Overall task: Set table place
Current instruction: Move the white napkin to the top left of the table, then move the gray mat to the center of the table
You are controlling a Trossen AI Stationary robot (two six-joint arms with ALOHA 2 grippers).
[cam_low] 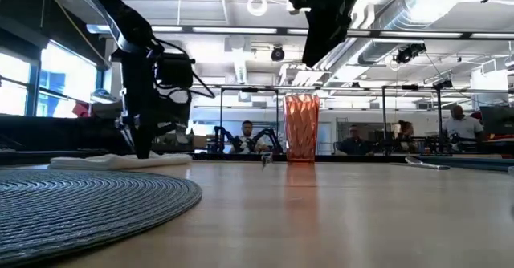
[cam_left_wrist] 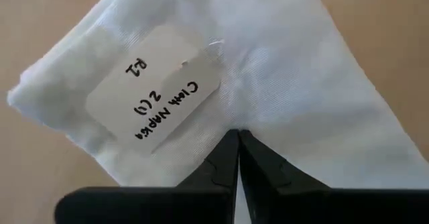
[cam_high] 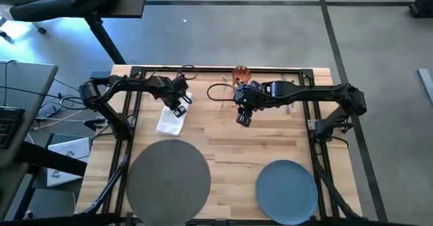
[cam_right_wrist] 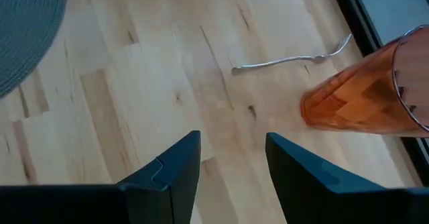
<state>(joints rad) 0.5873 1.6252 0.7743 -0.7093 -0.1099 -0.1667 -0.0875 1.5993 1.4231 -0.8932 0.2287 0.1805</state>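
Note:
A white napkin (cam_high: 169, 121) with a handwritten label lies flat on the table's far left part. My left gripper (cam_high: 180, 109) stands on it, pointing down, its fingers shut. My right gripper (cam_high: 242, 120) hangs open above the bare wood at the table's middle, well clear of the boards (cam_right_wrist: 232, 140). The orange tumbler (cam_high: 240, 72) stands upright on its base at the far edge, beyond my right gripper. A silver fork (cam_right_wrist: 288, 62) lies flat on the wood beside the tumbler. The grey placemat (cam_high: 166, 178) and the blue plate (cam_high: 287, 189) lie flat at the near edge. My left gripper (cam_left_wrist: 238, 135) comes at the napkin from above, pointing down. Its shut fingertips meet on the cloth (cam_left_wrist: 242, 120) just beside the label, near the napkin's far end, where creases run toward them. The napkin (cam_low: 120, 161) lies flat on the table; one layer or several, I cannot tell.
A black rail frame (cam_high: 216, 70) runs around the tabletop. Bare wood lies between the placemat, the plate and the tumbler. More cutlery (cam_low: 426, 164) lies toward the far right. People sit at desks in the room beyond the table.

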